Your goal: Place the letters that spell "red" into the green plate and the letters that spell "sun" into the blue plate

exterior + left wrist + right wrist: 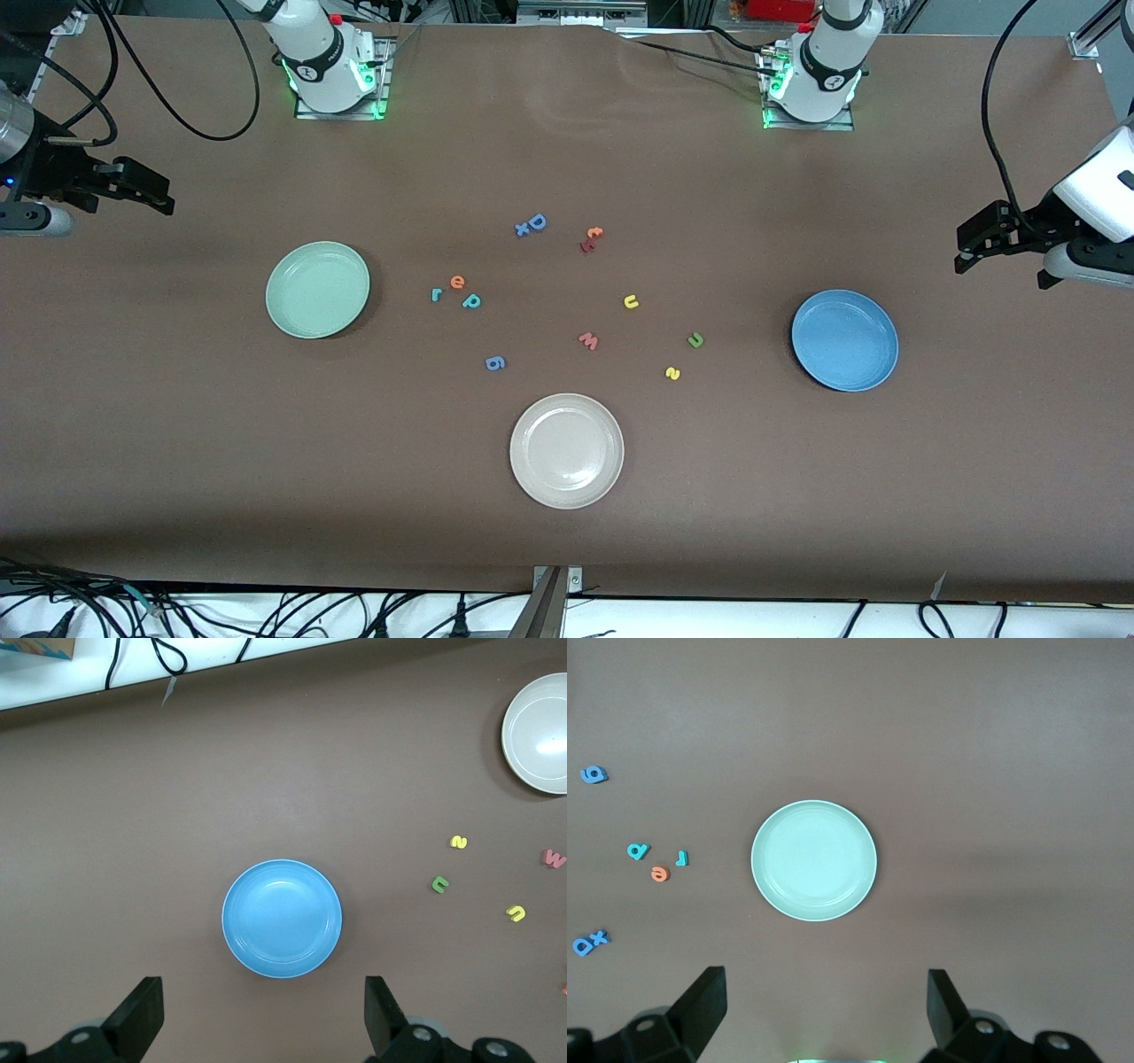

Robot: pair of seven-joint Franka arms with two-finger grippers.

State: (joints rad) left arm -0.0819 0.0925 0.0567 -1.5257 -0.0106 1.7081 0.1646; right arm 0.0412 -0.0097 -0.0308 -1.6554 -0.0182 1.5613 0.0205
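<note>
The teal "r" [436, 295], orange "e" [457, 282] and teal "d" [471, 301] lie together beside the empty pale green plate [317, 289]. The yellow "u" [631, 302], dark green "n" [696, 339] and yellow "s" [672, 373] lie scattered toward the empty blue plate [844, 340]. My right gripper [155, 190] hangs open, holding nothing, at the right arm's end of the table. Its wrist view shows the green plate [814, 860] below. My left gripper [966, 250] hangs open and holds nothing at the left arm's end, looking down on the blue plate [282, 918].
A beige-white plate [566, 450] sits nearest the front camera. Other loose letters lie mid-table: a blue "D" [537, 221] with an "x" [522, 230], an orange "t" [594, 233], a red "w" [588, 341] and a blue "g" [495, 362].
</note>
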